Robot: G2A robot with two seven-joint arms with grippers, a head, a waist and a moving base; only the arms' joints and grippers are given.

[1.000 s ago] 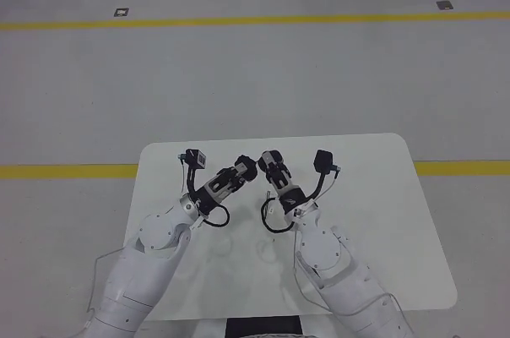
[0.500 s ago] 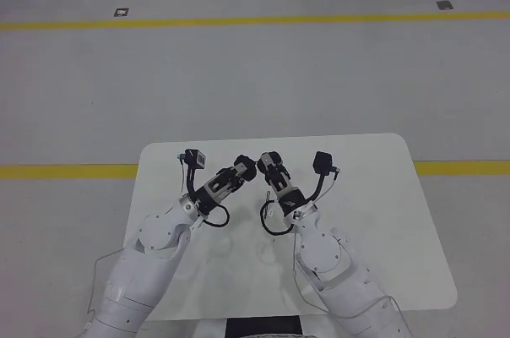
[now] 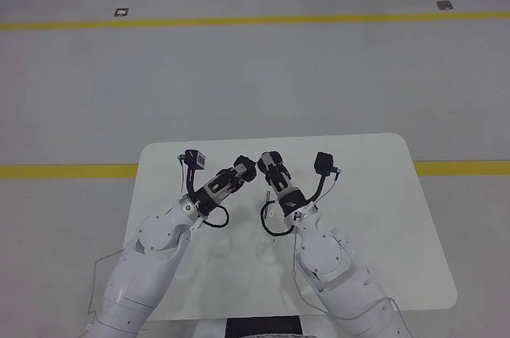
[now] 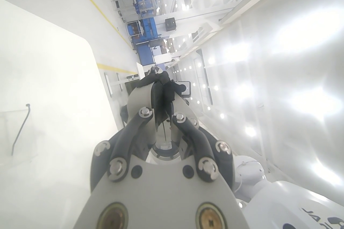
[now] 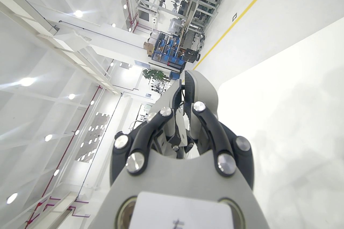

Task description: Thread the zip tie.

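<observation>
Here, the left gripper [image 3: 245,164] and right gripper [image 3: 267,160] hang tip to tip above the white table [image 3: 373,194], each with its fingers pressed together. I cannot tell whether either pinches anything. The thin grey zip tie [image 4: 19,130] lies flat on the table, well apart from both. A yellow floor line [image 3: 61,171] runs on the floor beyond.

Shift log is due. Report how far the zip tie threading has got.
Done: nothing visibly threaded. In hand: left gripper and right gripper are shut, tips close together above the table; whether they hold anything is unclear. To do: a thin grey strip, likely the zip tie, lies flat and unlooped on the table, apart from both grippers, so the threading remains.
</observation>
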